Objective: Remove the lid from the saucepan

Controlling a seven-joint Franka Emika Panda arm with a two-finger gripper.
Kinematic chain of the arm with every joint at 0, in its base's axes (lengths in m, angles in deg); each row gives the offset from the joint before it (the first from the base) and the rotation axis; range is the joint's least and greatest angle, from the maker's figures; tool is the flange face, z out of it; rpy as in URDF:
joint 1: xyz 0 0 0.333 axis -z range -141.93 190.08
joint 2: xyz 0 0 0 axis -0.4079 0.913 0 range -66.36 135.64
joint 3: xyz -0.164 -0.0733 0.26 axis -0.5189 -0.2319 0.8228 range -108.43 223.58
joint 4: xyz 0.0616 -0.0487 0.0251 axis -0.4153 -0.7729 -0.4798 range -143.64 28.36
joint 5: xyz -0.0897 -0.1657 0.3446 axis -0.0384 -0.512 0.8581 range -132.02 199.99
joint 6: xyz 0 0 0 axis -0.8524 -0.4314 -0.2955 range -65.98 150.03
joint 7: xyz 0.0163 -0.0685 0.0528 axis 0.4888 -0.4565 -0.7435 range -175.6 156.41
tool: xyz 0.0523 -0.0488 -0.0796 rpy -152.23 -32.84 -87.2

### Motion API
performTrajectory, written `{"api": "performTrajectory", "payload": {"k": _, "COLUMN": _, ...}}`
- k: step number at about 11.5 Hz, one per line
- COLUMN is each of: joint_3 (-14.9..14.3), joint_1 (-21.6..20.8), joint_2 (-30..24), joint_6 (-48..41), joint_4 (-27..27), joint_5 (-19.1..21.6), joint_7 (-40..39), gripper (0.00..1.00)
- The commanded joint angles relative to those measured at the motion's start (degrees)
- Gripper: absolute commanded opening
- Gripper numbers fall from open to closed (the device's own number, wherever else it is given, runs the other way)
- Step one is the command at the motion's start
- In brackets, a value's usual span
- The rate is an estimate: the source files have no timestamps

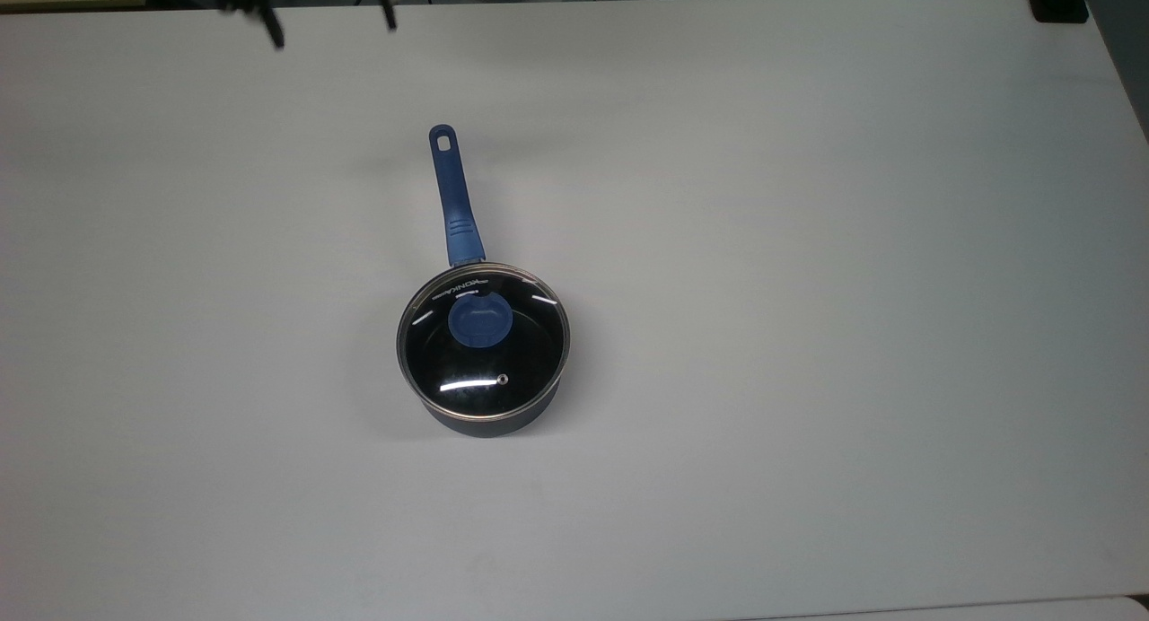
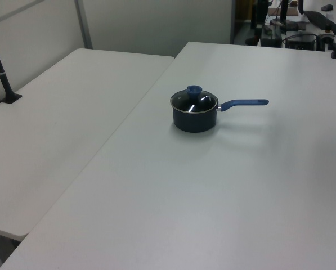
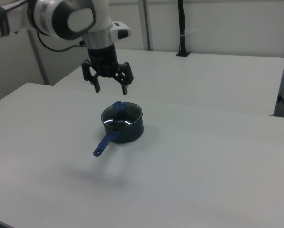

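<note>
The dark saucepan (image 1: 489, 421) (image 2: 195, 120) (image 3: 127, 130) stands mid-table, its long blue handle (image 1: 453, 199) pointing to the top view's far edge. The glass lid (image 1: 483, 341) (image 2: 194, 101) (image 3: 121, 114) rests on it, blue knob (image 1: 478, 321) (image 3: 119, 106) at its centre. My gripper (image 1: 330, 27) (image 3: 111, 88) hangs open in the air with nothing between its fingers. In the top view it sits near the far edge, up and left of the handle's end. In the right view it hovers above and slightly left of the pan.
The white table (image 1: 808, 289) has bare surface all around the pan. A second white table (image 2: 55, 129) adjoins it on the left view's left. A black post (image 2: 1, 73) (image 3: 182, 28) stands at that table's far side. A dark clamp (image 1: 1059, 6) sits at the top view's far right corner.
</note>
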Motion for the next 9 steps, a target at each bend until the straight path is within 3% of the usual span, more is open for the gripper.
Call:
{"api": "performTrajectory", "payload": {"k": 1, "joint_3": -0.1, "joint_1": -2.3, "joint_2": 6.5, "joint_6": 11.5, "joint_4": 1.4, "joint_5": -0.1, "joint_7": 8.0, "gripper": 1.0}}
{"api": "performTrajectory", "payload": {"k": 4, "joint_3": -0.1, "joint_1": -6.9, "joint_2": 12.7, "joint_6": 22.2, "joint_4": 1.4, "joint_5": -0.7, "joint_7": 23.6, "gripper": 1.0}}
{"api": "performTrajectory", "payload": {"k": 9, "joint_3": 0.0, "joint_1": -10.6, "joint_2": 22.3, "joint_6": 33.3, "joint_4": 3.4, "joint_5": -0.9, "joint_7": 34.1, "gripper": 1.0}}
